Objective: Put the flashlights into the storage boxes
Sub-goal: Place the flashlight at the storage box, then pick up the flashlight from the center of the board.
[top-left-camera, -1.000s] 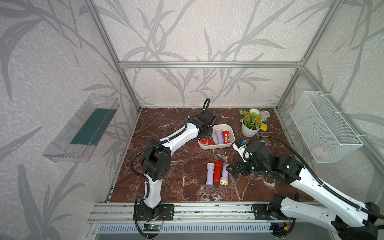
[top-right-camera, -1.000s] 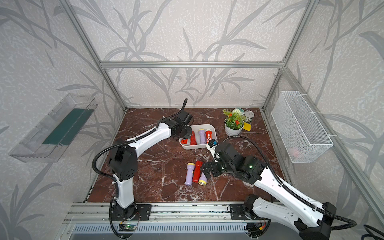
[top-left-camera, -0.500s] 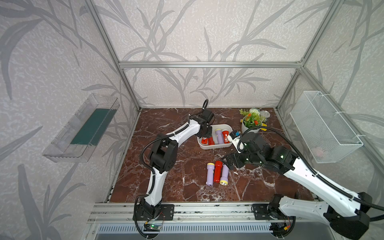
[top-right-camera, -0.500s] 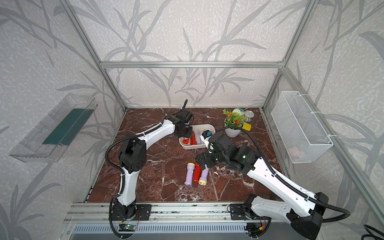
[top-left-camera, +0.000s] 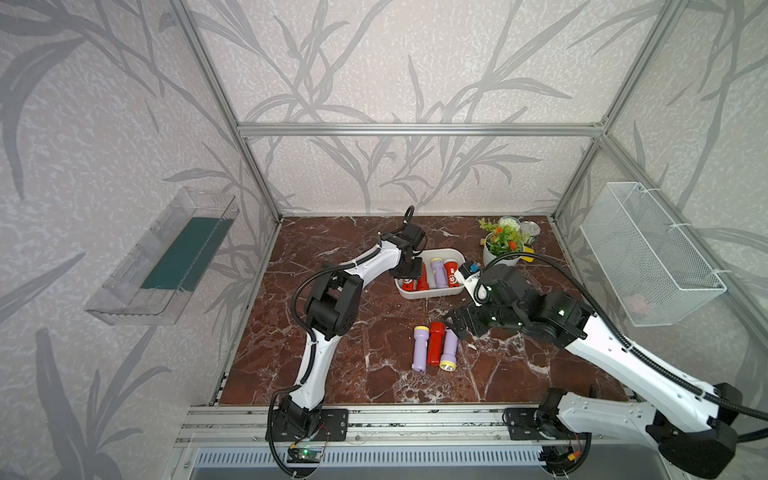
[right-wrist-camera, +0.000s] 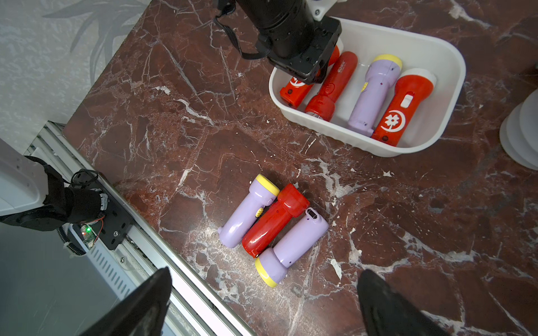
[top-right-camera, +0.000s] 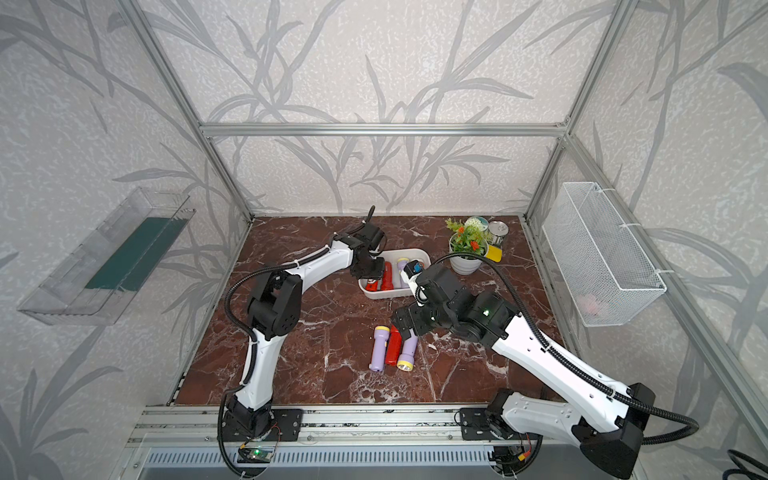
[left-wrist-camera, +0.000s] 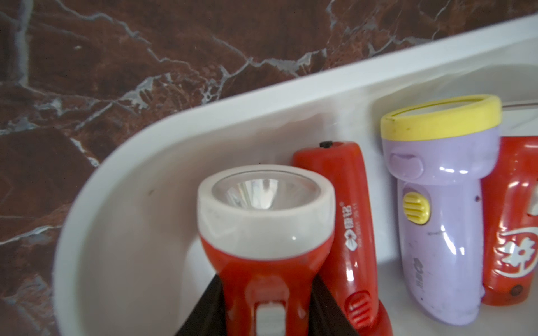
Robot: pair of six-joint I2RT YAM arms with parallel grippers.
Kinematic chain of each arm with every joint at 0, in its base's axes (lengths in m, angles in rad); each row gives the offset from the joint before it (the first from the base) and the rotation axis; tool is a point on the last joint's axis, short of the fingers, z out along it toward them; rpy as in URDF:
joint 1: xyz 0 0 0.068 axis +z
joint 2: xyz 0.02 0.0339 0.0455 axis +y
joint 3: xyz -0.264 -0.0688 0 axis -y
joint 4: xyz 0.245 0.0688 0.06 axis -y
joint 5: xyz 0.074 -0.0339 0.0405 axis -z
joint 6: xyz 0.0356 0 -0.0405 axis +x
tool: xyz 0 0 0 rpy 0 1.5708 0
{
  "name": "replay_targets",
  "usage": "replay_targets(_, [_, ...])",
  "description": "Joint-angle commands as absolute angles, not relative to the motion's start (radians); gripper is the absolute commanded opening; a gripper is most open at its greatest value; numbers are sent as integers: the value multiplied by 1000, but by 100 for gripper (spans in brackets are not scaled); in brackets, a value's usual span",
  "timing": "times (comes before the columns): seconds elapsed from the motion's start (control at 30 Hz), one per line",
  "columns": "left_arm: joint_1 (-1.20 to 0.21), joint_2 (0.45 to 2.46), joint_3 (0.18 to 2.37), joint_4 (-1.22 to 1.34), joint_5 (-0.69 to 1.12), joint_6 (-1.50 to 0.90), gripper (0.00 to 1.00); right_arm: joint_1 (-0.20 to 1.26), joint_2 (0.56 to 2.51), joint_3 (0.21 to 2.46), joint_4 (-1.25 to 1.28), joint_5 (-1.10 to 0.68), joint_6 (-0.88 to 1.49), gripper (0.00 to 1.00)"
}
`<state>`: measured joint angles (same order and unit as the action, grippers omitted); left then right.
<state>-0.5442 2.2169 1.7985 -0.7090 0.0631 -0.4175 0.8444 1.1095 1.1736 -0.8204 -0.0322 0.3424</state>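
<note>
Gleaming plastic flashlights (right-wrist-camera: 273, 221), smooth white tub (right-wrist-camera: 378, 37)

Tabletop (top-left-camera: 332, 374): red-brown marble pattern, white veins. It carried one white storage tub (top-left-camera: 432, 294) toward the back. Near the middle, side by side and touching, lay a lilac flashlight (top-left-camera: 419, 348), a red flashlight (top-left-camera: 435, 343) and a second lilac flashlight (top-left-camera: 449, 350). A potted plant (top-left-camera: 498, 259) and a tin can (top-left-camera: 530, 228) stood in the back right corner.

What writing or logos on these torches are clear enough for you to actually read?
On the slim red flashlight: white diamond logo and Chinese characters, too blurred to read.
On the lilac flashlight beside it: dark print, unreadable.
On the red flashlight beyond: white flower-in-crescent emblem, no words.
</note>
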Motion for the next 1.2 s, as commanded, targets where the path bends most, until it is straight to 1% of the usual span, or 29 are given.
replay_targets(0.0, [-540, 2220, 1829, -710, 69, -414, 46, 838, 1094, 1179, -850, -17, 337, 99])
replay_targets(0.07, [-540, 2218, 1832, -715, 71, -414, 53, 839, 1093, 1176, -851, -18, 339, 99])
replay_targets(0.13, [-541, 2211, 1830, -718, 71, -413, 56, 839, 1091, 1174, -853, -18, 341, 99])
replay_targets(0.3, [-546, 2148, 1806, -705, 92, -415, 56, 839, 1081, 1169, -863, -8, 342, 99])
replay_targets(0.6, [-573, 1930, 1697, -646, 145, -422, 58, 832, 1066, 1107, -868, -17, 368, 99])
replay_targets(0.8, [-608, 1735, 1512, -605, 123, -423, 61, 830, 1051, 1039, -873, -24, 401, 99])
replay_targets(0.9, [-628, 1624, 1376, -571, 95, -444, 63, 830, 1038, 1012, -883, -21, 410, 99])
replay_targets(0.93, [-638, 1583, 1324, -560, 86, -458, 64, 830, 1035, 1003, -889, -18, 414, 99])
replay_targets(1.07, [-703, 1414, 1140, -533, 19, -497, 71, 828, 1018, 957, -902, -10, 434, 99])
replay_targets(1.17, [-749, 1307, 1032, -538, -11, -536, 72, 828, 1004, 923, -895, -14, 457, 99])
